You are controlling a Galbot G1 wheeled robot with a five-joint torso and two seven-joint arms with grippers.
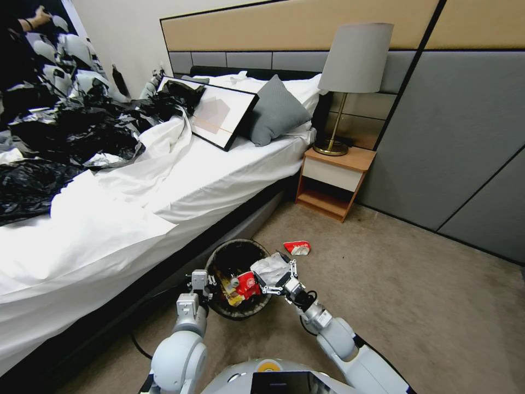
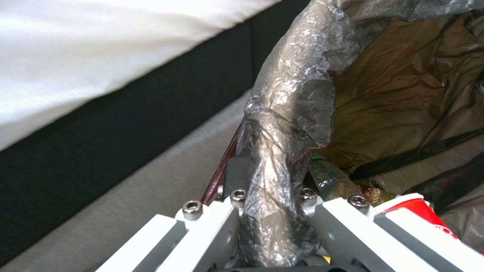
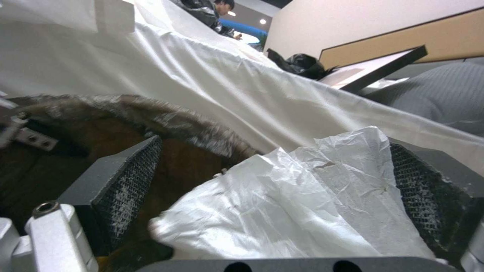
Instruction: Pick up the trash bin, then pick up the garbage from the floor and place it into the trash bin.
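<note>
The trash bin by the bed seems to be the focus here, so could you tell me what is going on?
The left gripper is shut on the rim of the trash bin, holding it beside the bed. The right gripper is at the bin's opening with its fingers open around a crumpled white paper. Wrappers already lie inside, and a red wrapper is on the carpet beyond.

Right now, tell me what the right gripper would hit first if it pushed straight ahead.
Probably the white-sheeted side of the bed; the right gripper, jaws open around crumpled white paper, points across the trash bin's opening. Depth is unclear.
</note>
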